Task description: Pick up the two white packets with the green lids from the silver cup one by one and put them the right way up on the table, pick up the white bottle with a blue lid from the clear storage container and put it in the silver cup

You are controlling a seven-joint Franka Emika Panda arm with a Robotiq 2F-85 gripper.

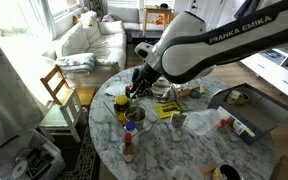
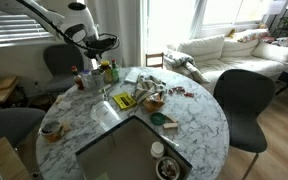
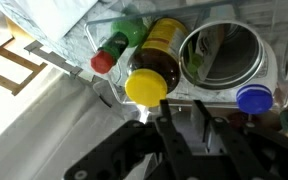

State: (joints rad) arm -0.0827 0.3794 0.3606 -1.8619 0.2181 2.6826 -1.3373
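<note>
Silver metal shows in the upper right part of the wrist view. The silver cup (image 3: pixel 246 48) stands upright on the marble table (image 1: pixel 192 152), and we look almost straight down into its round mouth. Something pale with a touch of green leans against the cup's inner wall, too blurred for us to name.

Just beside the cup stands a dark bottle with a yellow cap (image 3: pixel 146 86). On that bottle's far side from the cup is a red-capped bottle (image 3: pixel 104 62). On the opposite side of the cup, close to its rim, we see a small blue lid (image 3: pixel 254 98).

The gripper (image 1: pixel 138 88) hangs above this cluster, near the cup and pointing down at the table. Its dark fingers (image 3: pixel 170 128) reach in from the bottom edge of the wrist view. They are slightly spread and hold nothing.

In an exterior view the clear storage container (image 1: pixel 269 125) sits well apart from the cup, across the table. A yellow packet (image 1: pixel 166 110) lies between the cup's cluster and that container.
</note>
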